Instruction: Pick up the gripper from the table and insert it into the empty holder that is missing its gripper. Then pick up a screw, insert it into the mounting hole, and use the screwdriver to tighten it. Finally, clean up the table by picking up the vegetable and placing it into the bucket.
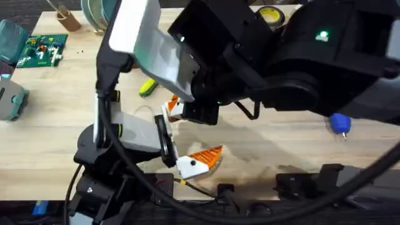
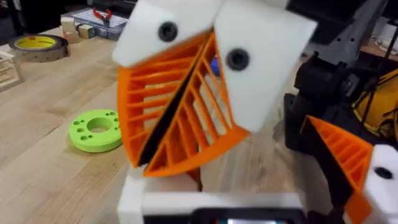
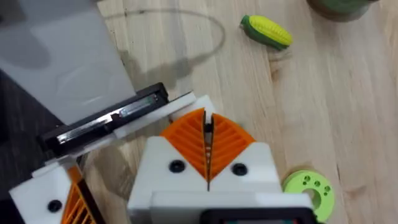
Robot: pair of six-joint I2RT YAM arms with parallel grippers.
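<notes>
My right gripper (image 1: pixel 174 107) reaches across the middle, its orange ribbed pads (image 3: pixel 186 140) pressed together, and nothing shows between them. In the left wrist view the right gripper (image 2: pixel 146 165) hangs tilted just above the left jaw's white bar (image 2: pixel 211 202). My left gripper (image 1: pixel 200 159) lies near the table's front. There, an orange wedge-shaped gripper (image 1: pixel 211 154) sits on the white holder (image 1: pixel 189 165). The yellow-green vegetable (image 1: pixel 147 86) lies on the wood beyond the right gripper and looks like a small corn cob (image 3: pixel 266 31). A blue screwdriver (image 1: pixel 339 122) pokes out from under the right arm.
A bright-green ring disc (image 2: pixel 96 129) lies close beside the grippers. A yellow tape roll (image 1: pixel 269 14) sits at the back, with a green brick plate (image 1: pixel 40 50) at the far left. The olive bucket (image 3: pixel 339 5) is just past the vegetable. The right arm covers much of the table's right half.
</notes>
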